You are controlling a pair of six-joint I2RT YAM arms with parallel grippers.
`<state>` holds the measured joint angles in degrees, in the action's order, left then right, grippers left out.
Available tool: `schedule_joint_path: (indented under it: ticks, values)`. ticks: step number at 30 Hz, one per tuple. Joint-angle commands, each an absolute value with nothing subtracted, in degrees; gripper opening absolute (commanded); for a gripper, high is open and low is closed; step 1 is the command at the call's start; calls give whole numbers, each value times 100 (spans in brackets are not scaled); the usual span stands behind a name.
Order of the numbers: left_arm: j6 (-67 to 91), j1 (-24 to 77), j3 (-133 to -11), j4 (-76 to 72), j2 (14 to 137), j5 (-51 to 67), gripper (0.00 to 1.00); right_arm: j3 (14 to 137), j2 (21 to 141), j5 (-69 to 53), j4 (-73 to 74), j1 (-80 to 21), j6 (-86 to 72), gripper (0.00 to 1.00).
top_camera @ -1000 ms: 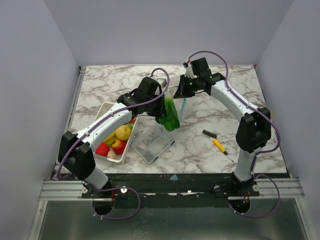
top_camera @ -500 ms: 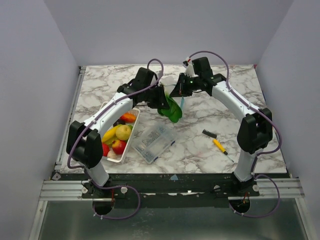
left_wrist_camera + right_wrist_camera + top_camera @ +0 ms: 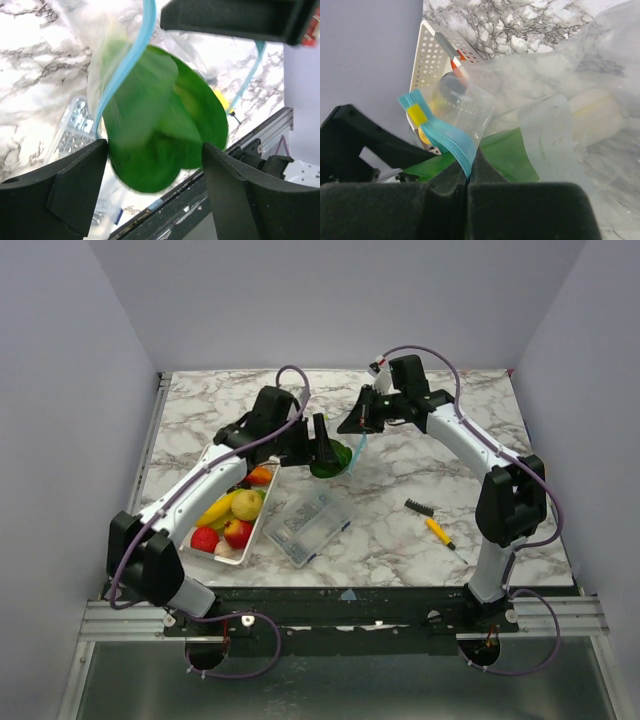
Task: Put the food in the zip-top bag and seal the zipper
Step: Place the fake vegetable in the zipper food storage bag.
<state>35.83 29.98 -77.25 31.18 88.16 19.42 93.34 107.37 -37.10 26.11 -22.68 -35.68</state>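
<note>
The clear zip-top bag point(image 3: 560, 85) hangs above the table's middle. My right gripper point(image 3: 468, 176) is shut on the bag's light blue zipper point(image 3: 445, 136), seen from above at the right gripper point(image 3: 353, 425). A glossy green food piece point(image 3: 160, 130) sits at the bag's mouth, partly behind the plastic and blurred. It lies between the wide-apart fingers point(image 3: 75, 190) of my open left gripper point(image 3: 155, 175), which stands at the left gripper point(image 3: 322, 443) beside the green piece point(image 3: 335, 460). More food, a yellow fruit point(image 3: 247, 504), red apple point(image 3: 238, 532) and banana point(image 3: 215, 512), lies in the tray.
The white perforated tray point(image 3: 243, 550) stands at the front left. A clear rigid box point(image 3: 308, 523) lies just below the bag. A black brush point(image 3: 432, 524) and a yellow screwdriver lie at the front right. Grey walls ring the marble table.
My left gripper has opened from a grip on the green piece and its wrist has drawn back to the left. The green piece now sits at the bag's mouth. The right gripper stays shut.
</note>
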Motion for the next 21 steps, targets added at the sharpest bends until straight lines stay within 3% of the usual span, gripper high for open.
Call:
schedule_joint_path:
  ticks: [1,4,12,15,17,21]
  values:
    - [3551,2880,-7140,3123,7803,1709,72,9188,10690,-4062,2389,-2197,-3603,0]
    - [3678,2795,-6775,2732,7415,1888,63,9073,10652,-4103,2305,-2197,-3595,1]
    - [3879,2635,-6485,2506,7433,1268,18,9001,10557,-4149,2259,-2196,-3569,1]
    - [3929,2509,-6512,2364,7643,1329,18,8996,10514,-4165,2264,-2191,-3547,0]
    - [3909,2482,-6594,2206,7809,1476,27,8974,10481,-4163,2267,-2197,-3535,1]
    - [3833,2487,-6955,2279,8373,1631,25,8978,10456,-4192,2255,-2196,-3552,1]
